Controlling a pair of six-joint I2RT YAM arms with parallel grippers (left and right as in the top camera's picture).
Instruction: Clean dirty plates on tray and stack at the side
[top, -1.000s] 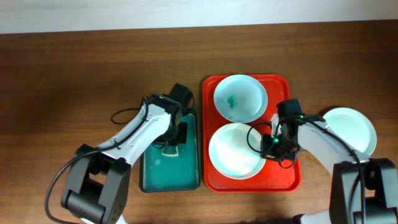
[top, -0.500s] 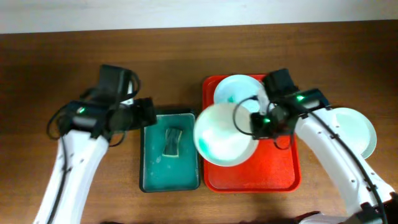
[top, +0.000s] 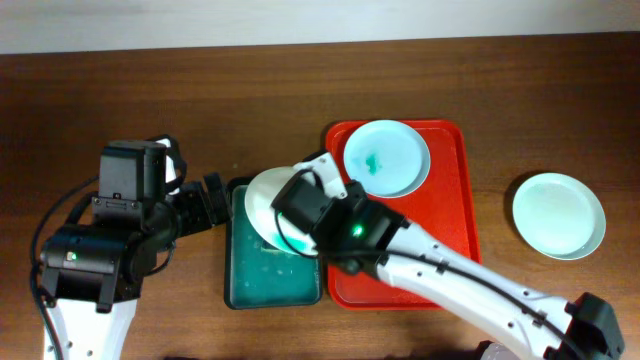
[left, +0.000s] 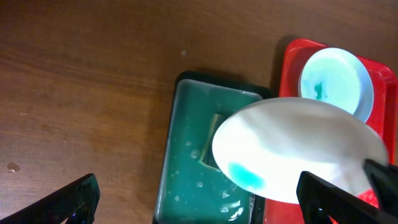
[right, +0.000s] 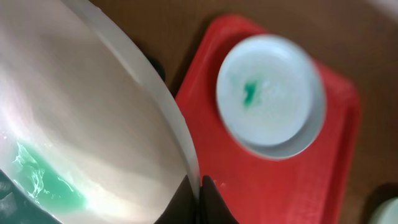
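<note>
My right gripper is shut on the rim of a white plate, holding it tilted over the dark teal basin. That plate has a teal smear near its lower edge. On the red tray lies a second plate with a green smear in its middle. A third plate rests on the table to the right. To the left of the basin my left gripper is open and holds nothing.
The basin holds soapy water, and the held plate partly hides a sponge in it. My right arm stretches across the tray's front half. Bare wooden table lies to the left and behind.
My right arm lifted the plate off the tray and carried it left over the basin. My left gripper opened, left the sponge in the basin and pulled back to the left.
</note>
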